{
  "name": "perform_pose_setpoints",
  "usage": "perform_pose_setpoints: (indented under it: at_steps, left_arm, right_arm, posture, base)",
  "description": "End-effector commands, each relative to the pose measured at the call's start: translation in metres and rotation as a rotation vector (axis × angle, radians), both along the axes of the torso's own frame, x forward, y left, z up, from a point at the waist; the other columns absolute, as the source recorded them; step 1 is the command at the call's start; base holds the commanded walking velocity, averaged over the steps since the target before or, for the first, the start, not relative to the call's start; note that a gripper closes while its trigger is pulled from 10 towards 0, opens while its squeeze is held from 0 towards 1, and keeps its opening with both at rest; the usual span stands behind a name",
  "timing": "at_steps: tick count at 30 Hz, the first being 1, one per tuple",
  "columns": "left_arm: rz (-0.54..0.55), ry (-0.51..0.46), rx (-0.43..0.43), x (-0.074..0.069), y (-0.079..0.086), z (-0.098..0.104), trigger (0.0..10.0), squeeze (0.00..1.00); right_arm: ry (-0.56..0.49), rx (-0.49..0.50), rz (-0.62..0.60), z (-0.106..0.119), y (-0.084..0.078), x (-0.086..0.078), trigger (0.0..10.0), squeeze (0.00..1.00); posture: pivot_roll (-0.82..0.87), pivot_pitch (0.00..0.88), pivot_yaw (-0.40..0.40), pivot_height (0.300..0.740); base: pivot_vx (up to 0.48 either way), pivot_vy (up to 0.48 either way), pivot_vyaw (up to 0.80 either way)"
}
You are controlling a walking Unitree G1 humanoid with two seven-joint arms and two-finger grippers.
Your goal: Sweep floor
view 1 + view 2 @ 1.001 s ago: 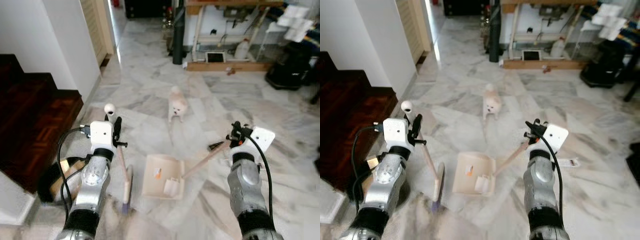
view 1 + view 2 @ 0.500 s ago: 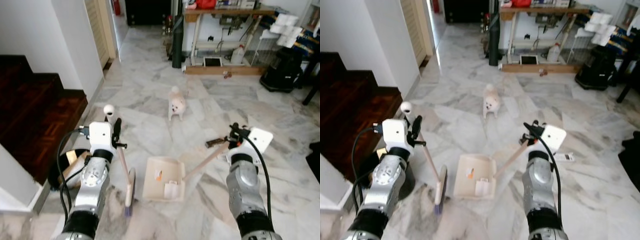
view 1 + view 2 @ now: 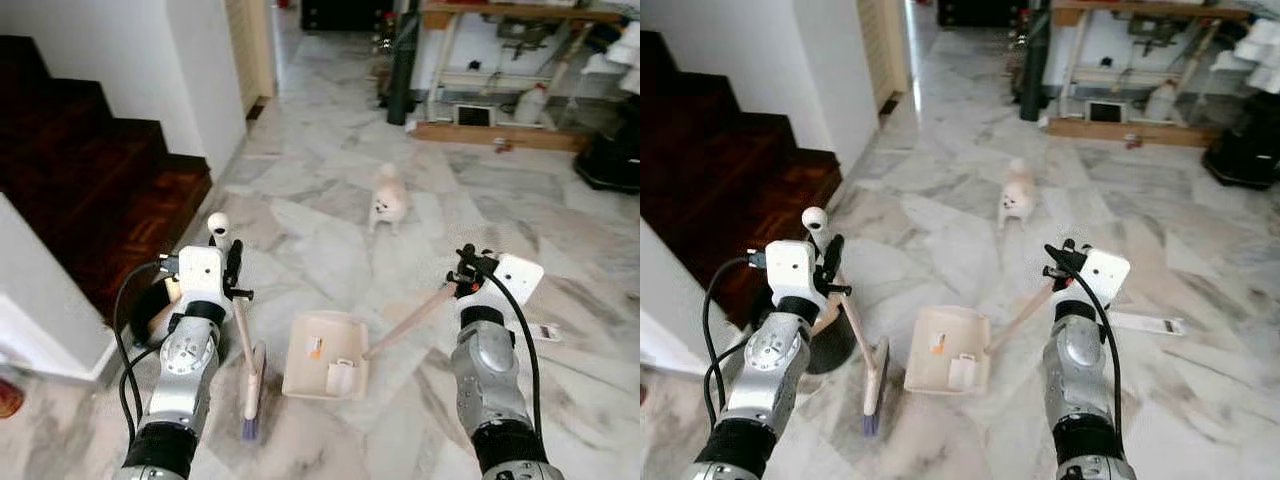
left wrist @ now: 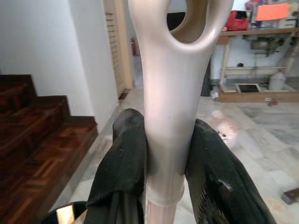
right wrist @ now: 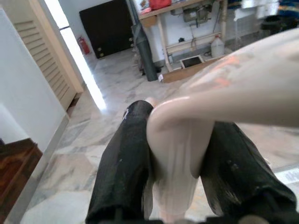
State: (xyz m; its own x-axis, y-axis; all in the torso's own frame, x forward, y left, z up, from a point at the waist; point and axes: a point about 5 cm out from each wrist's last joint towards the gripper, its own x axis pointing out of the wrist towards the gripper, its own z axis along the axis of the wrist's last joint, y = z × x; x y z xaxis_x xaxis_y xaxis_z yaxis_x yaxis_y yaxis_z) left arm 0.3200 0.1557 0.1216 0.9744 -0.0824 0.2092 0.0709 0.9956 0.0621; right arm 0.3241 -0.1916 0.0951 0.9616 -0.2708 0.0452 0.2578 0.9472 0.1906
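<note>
The broom (image 3: pixel 248 355) stands on the marble floor (image 3: pixel 330 240) directly ahead, bristle head down, handle rising toward the left gripper (image 3: pixel 232 268). In the left wrist view both black fingers (image 4: pixel 121 163) are closed against the cream handle just below its hanging loop.

The dustpan (image 3: pixel 322 357) lies flat on the floor just beside the broom head, toward the robot's right. It contains a white scrap and a small orange piece; no legible writing is visible. Its long handle slopes up to the right gripper (image 3: pixel 466 272), whose fingers (image 5: pixel 124 158) are clamped on the handle end.

A small white dog (image 3: pixel 388 199) stands beyond the dustpan. Dark wooden stairs (image 3: pixel 90 190) occupy the left side. A wooden workbench (image 3: pixel 500 70) stands at the far end.
</note>
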Motion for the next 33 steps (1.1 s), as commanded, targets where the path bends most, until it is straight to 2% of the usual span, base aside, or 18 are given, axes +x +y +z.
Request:
perform_pose_setpoints:
  at_steps: [1,15,25,33]
  left_arm:
    - [-0.001,-0.046,-0.006,0.003,0.002,0.013,10.0,0.0]
    - [-0.007,-0.032,-0.012,0.002,0.001,0.011,10.0,0.0]
    - [-0.011,-0.017,-0.012,0.001,0.0,0.008,10.0,0.0]
    - [-0.014,-0.009,-0.015,0.001,0.0,0.007,10.0,0.0]
  right_arm:
    - [-0.08,-0.005,0.001,0.018,0.002,0.005,10.0,0.0]
    - [-0.08,-0.011,0.004,0.019,0.001,0.007,10.0,0.0]
    - [-0.079,-0.004,-0.012,0.021,-0.003,0.008,10.0,0.0]
    - [-0.147,-0.011,-0.045,0.038,-0.008,0.011,10.0,0.0]
  posture:
    - [0.0,0.021,0.008,0.74]
    - [0.0,0.033,-0.003,0.74]
    - [0.0,0.041,-0.004,0.74]
    - [0.0,0.048,0.0,0.74]
  base:
    - [0.0,0.0,0.8]
    - [0.0,0.0,0.78]
    - [0.0,0.0,0.0]
    - [0.0,0.0,0.0]
